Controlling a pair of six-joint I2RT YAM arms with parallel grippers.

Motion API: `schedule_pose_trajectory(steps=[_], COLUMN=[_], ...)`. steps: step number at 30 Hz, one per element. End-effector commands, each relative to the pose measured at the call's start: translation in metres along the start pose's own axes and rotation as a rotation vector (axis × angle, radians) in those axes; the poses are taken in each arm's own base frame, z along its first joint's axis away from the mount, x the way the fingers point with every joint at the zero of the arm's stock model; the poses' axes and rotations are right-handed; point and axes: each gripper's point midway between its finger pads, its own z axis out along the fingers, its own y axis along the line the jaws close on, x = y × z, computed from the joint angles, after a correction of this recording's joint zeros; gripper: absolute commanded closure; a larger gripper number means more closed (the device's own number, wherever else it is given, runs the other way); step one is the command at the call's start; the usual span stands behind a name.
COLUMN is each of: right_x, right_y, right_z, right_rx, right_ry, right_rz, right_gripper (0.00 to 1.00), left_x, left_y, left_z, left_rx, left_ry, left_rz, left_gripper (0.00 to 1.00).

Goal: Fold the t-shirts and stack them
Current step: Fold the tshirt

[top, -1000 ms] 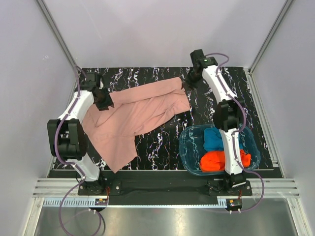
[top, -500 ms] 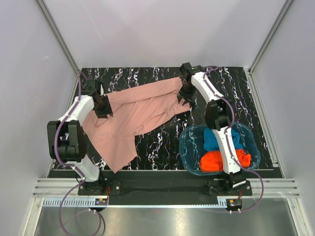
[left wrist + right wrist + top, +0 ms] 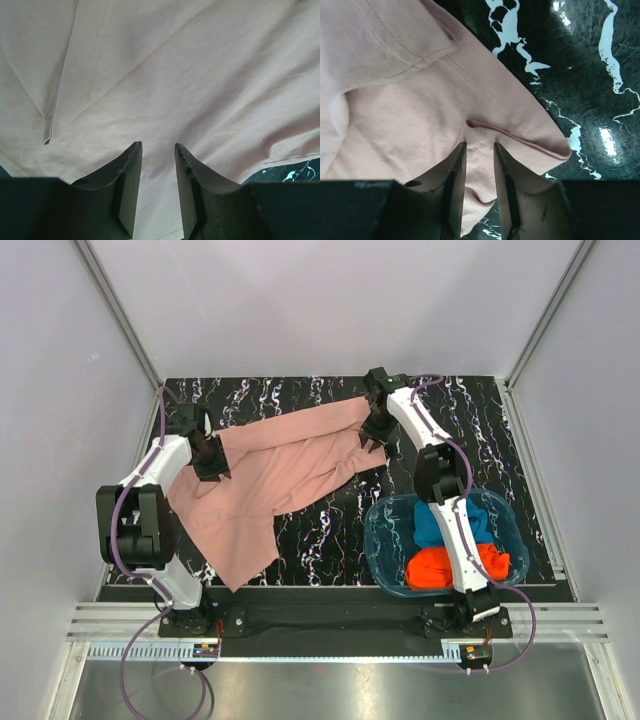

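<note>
Lowered from just above, the right arm now has its hand [image 3: 372, 435] on the far right corner of the large dusty-pink cloth t-shirt [image 3: 280, 470], beyond the translucent blue plastic tub [image 3: 375, 540]. The left hand [image 3: 212, 462] has slid only slightly. It sits on the shirt's opposite edge, well to the left of the tub.

The pink shirt lies rumpled and partly doubled over on the black bench [image 3: 320, 530], whose top is veined with white like marble. It spreads from the far side of the tub to the near left edge. Inside the tub a blue cloth t-shirt [image 3: 432, 523] lies at the far end and an orange-red one [image 3: 430, 568] at the near end, both crumpled and partly hidden by the right arm.

From the right wrist, the fingers [image 3: 454, 170] stand a narrow gap apart, and a raised pleat of pink cloth runs in between them, not yet pinched. From the left wrist, the fingers [image 3: 131, 170] are likewise slightly apart over smooth pink cloth. I cannot tell whether they grip it.

Plain pale grey walls [image 3: 330, 300] framed with aluminium rails [image 3: 110, 300] close in the bench on three sides.
</note>
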Motion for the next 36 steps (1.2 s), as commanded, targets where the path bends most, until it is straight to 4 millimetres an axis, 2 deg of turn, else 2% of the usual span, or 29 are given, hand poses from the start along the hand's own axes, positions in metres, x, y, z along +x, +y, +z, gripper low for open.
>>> schedule_pose_trajectory(steps=[1, 6, 11, 14, 18, 21, 29, 31, 36], right_x=[-0.009, -0.006, -0.004, -0.006, -0.011, -0.014, -0.017, -0.016, -0.006], right_y=[0.004, -0.001, -0.005, -0.004, 0.000, 0.003, 0.002, -0.004, -0.017], right_z=[0.002, 0.014, 0.019, 0.015, 0.000, -0.016, -0.058, -0.069, -0.085], right_rx=[0.003, 0.026, 0.044, 0.038, 0.017, -0.004, -0.037, -0.030, -0.014], right_ry=[-0.043, -0.027, -0.020, -0.026, -0.050, -0.070, -0.106, -0.118, -0.098], right_rz=[0.019, 0.015, -0.003, -0.007, -0.020, -0.023, -0.064, -0.075, -0.087], right_gripper=[0.65, 0.66, 0.76, 0.82, 0.89, 1.00, 1.00, 0.97, 1.00], left_x=[-0.006, -0.004, -0.005, -0.005, -0.003, -0.002, -0.001, 0.000, -0.001], left_y=[-0.006, -0.004, -0.004, -0.003, -0.003, -0.002, -0.001, 0.001, 0.000], left_z=[-0.004, -0.004, -0.007, -0.007, -0.005, -0.005, -0.004, -0.004, -0.004], left_rx=[0.037, 0.030, 0.027, 0.025, 0.026, 0.024, 0.021, 0.016, 0.018], left_ry=[-0.031, -0.031, -0.042, -0.044, -0.037, -0.038, -0.037, -0.038, -0.034], left_rz=[0.017, 0.022, 0.026, 0.026, 0.025, 0.025, 0.028, 0.028, 0.027], left_gripper=[0.62, 0.62, 0.62, 0.62, 0.62, 0.62, 0.62, 0.62, 0.62])
